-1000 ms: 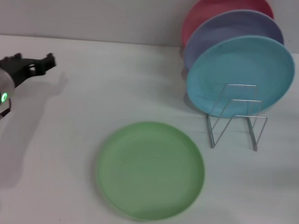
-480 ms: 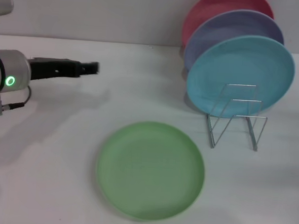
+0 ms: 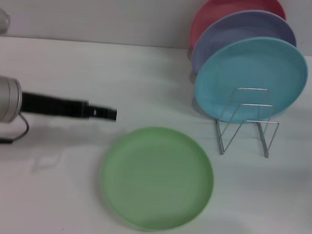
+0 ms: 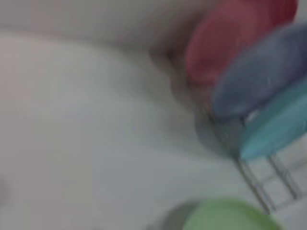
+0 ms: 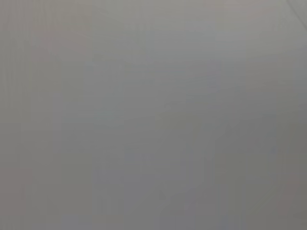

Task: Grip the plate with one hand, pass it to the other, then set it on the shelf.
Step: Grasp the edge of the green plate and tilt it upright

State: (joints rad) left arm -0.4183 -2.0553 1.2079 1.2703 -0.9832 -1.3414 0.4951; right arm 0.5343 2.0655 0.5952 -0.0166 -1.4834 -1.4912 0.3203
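The light green plate (image 3: pixel 156 178) lies flat on the white table, front centre. Its rim also shows in the left wrist view, plate (image 4: pixel 230 216). My left gripper (image 3: pixel 109 113) reaches in from the left, seen edge-on, just left of and behind the plate's far-left rim, apart from it. The shelf (image 3: pixel 245 122), a silver wire rack, stands to the plate's right rear, with its wires (image 4: pixel 268 184) visible from the left wrist. My right gripper is out of view; its wrist camera shows only a plain grey surface.
A turquoise plate (image 3: pixel 251 80), a lavender plate (image 3: pixel 246 32) and a red plate (image 3: pixel 226 7) stand upright in the rack, one behind the other. A wall runs along the table's back edge.
My left arm has swung in from the far left, forward and to the right, and risen a little, toward the green plate's left rim. The plate and the rack have not moved.
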